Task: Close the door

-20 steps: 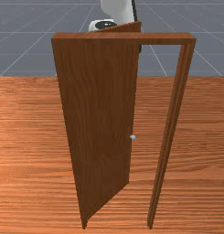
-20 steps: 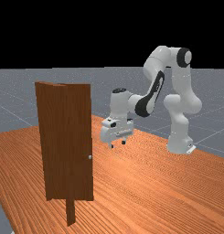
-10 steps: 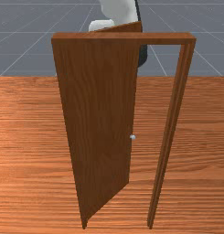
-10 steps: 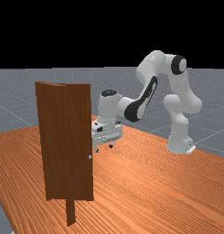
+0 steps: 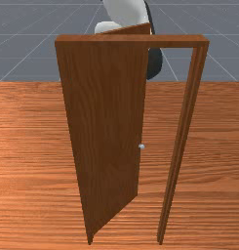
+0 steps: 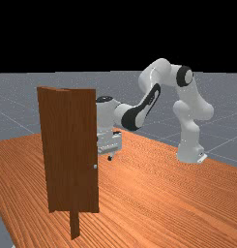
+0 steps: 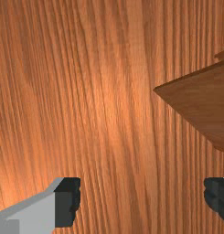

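- A wooden door (image 5: 109, 122) stands ajar on the counter (image 5: 204, 195), its free edge swung out of its frame (image 5: 130, 42) toward the robot's base.
- The end effector (image 7: 143, 199) is released, its two fingers (image 7: 72, 201) parted with nothing gripped between them.
- In the far view, the white arm (image 6: 156, 72) reaches toward the far view's left, the hand partly hidden behind the door's free edge. The door lies between that camera and the hand, on the hand's near side.
- That places the lone arm, by all appearances, on the panel's outer face, well suited to a push; contact cannot be confirmed.
- The panel's long axis runs upright. The coming shove likely needs to go sideways, low on the free edge, toward the front camera and the front view's right post (image 5: 178, 141).
- Dark brown, finely grained wood forms the flat, tall panel and slim, squared frame; a small, round, pale knob (image 5: 142, 146) sits at the free edge.
- Brighter orange-brown grain streaks the counter, beneath blocky black fingertips and smooth, rounded white arm casings.
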Robot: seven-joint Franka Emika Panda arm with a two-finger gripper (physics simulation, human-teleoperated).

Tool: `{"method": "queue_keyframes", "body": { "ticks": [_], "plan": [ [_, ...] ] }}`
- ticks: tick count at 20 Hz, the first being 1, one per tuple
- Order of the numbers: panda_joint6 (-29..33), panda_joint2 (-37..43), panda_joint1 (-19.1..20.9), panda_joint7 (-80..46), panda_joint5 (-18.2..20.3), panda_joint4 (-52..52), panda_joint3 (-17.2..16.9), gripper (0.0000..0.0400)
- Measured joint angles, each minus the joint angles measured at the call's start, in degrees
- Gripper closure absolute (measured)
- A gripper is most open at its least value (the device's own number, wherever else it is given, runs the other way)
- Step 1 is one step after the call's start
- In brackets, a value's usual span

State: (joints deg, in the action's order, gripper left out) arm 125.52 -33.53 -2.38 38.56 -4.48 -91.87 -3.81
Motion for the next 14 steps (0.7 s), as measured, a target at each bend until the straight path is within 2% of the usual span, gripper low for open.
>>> {"method": "queue_keyframes", "body": {
  "ticks": [3,4,6,7,12,14],
  "plan": [
    [-5.2,-6.6,-0.2,-4.0,1.1,11.3,-0.6,0.0000],
    [-10.6,-10.0,0.7,2.5,0.5,17.8,0.5,0.0000],
    [-15.9,-12.7,0.1,1.5,0.6,23.2,0.6,0.0000],
    [-5.7,-7.8,0.0,5.9,-0.9,13.1,1.6,0.0000],
    [-7.6,-8.8,-4.1,-2.7,-0.5,15.0,1.4,0.0000],
    [-11.8,-13.2,-3.9,-2.2,-0.2,22.9,1.5,0.0000]
  ]
}}
